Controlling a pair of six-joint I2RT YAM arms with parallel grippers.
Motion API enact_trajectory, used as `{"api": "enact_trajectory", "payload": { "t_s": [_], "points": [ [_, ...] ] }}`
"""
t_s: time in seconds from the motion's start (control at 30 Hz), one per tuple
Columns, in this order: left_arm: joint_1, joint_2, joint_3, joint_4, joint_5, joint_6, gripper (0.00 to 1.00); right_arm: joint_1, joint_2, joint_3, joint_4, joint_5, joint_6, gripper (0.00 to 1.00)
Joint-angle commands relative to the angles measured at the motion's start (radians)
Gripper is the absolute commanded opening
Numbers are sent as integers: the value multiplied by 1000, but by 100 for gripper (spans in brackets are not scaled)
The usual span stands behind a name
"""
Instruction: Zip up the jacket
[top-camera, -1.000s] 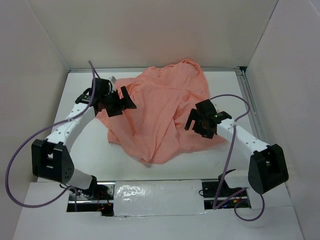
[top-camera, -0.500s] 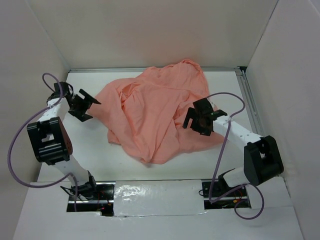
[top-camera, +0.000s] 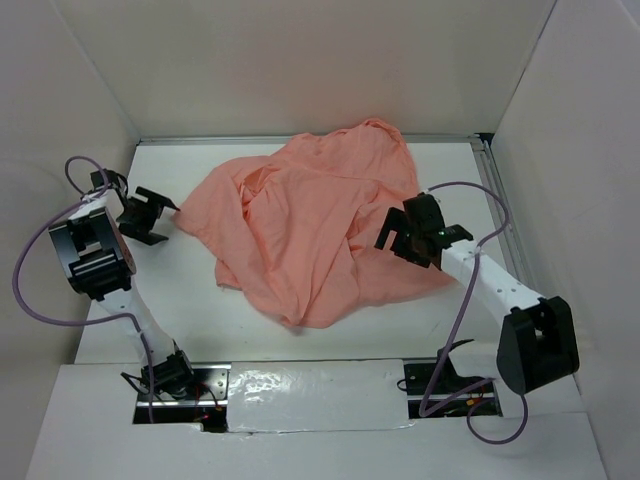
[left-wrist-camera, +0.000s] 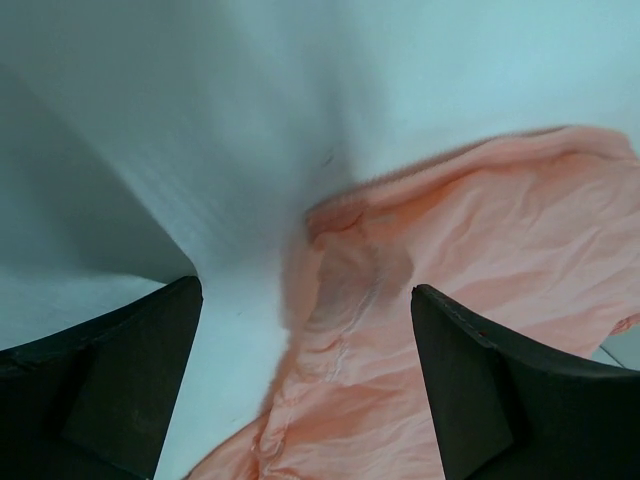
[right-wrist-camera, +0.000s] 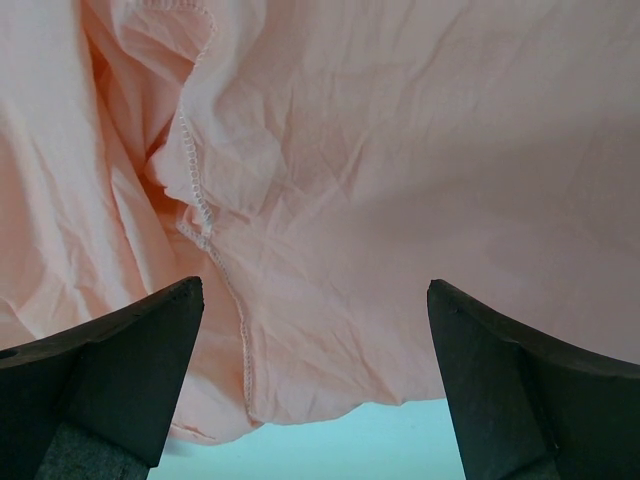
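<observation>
Top external: jacket (top-camera: 310, 230) crumpled mid-table, its far edge nearly at the back wall (top-camera: 300, 70). Your left gripper (top-camera: 165, 220) sits just left of the jacket's left edge, jaws spread, holding nothing. Bare table (top-camera: 180, 300) lies near it, with the side wall (top-camera: 50, 150) close behind. Your right gripper (top-camera: 390, 232) hangs over the jacket's right part, jaws wide, empty. Right wrist shows a stitched hem (right-wrist-camera: 208, 215) ahead between them. Open table near and right.

Left arm (top-camera: 92, 255) folded back tight at the far left. Left gripper (top-camera: 165, 222) points right, jaws spread wide, nothing between them. Right arm (top-camera: 490, 285) reaches forward-left. Right gripper (top-camera: 393, 228) tilted downward, jaws equally wide, apparently gripping nothing.
</observation>
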Motion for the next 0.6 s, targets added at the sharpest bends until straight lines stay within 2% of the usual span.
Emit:
{"api": "enact_trajectory", "payload": {
  "t_s": [0.0, 0.07, 0.1, 0.17, 0.2, 0.27, 0.37, 0.5, 0.57],
  "points": [
    [-19, 62, 69, 53, 19, -21, 97, -7, -56, -16, 51, 8, -17, 100],
    [-24, 92, 91, 56, 42, -15, 91, -10, -70, -17, 43, 17, -19, 100],
    [-33, 100, 109, 61, 52, -9, 77, -10, -74, -19, 40, 33, -19, 100],
    [-42, 111, 115, 82, 101, 8, 60, -16, -91, -26, 34, 44, -19, 100],
    [-46, 109, 112, 90, 120, 13, 35, -20, -99, -29, 29, 51, -13, 100],
    [-47, 87, 94, 107, 158, 21, 3, -22, -119, -42, 29, 59, -14, 100],
    [-46, 13, 54, 125, 183, 42, 0, -28, -160, -65, 35, 56, -8, 100],
    [-61, -183, -4, 180, 171, 73, 0, -31, -235, -97, 15, 85, 6, 100],
    [-107, -251, -18, 205, 162, 103, 0, -33, -257, -114, -6, 114, 24, 100]
  ]
}}
